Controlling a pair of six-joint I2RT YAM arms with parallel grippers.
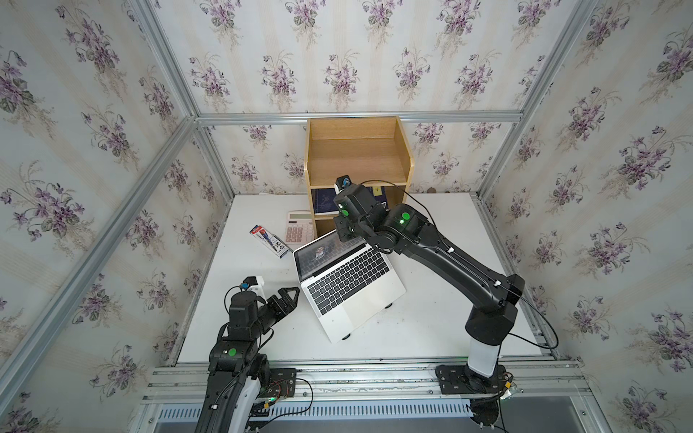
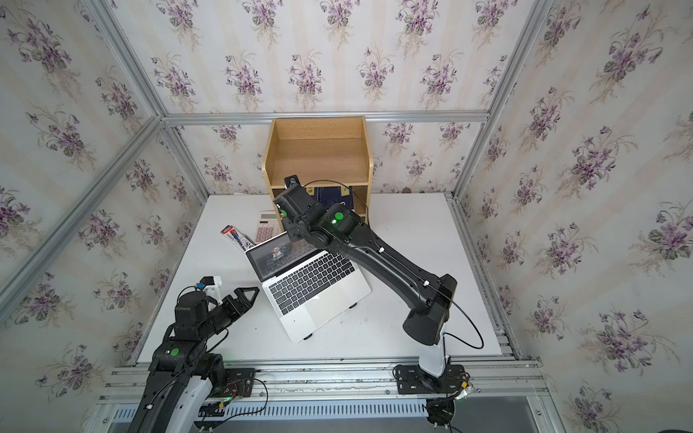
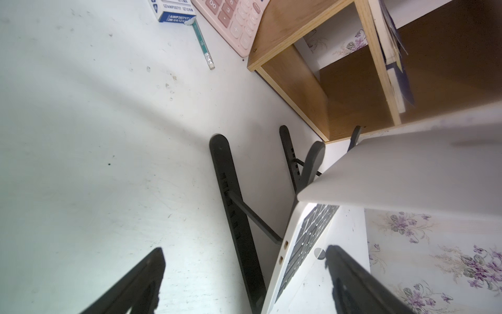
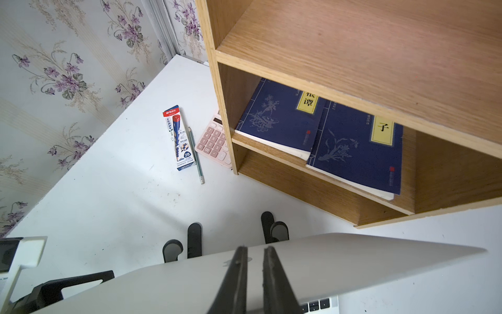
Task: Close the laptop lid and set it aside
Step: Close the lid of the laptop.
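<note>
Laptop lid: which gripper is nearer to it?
Right. The right gripper, fingers slightly open, is at the outer face of the laptop lid. The left gripper hangs open beside the keyboard half of the laptop, off the lid.

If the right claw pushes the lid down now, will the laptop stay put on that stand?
Lid looks thin but rigid, so it should swing as one panel. Laptop sits tilted on a folding stand, so it may slide or rock. Smooth shell, likely slippery.

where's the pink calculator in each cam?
Top view: calculator beyond the laptop lid, beside the wooden shelf.
Top view: calculator, same spot.
Left wrist: calculator cut off by the frame, beside the shelf corner.
Right wrist: calculator between pencil and shelf side.
Landmark: the shelf.
</note>
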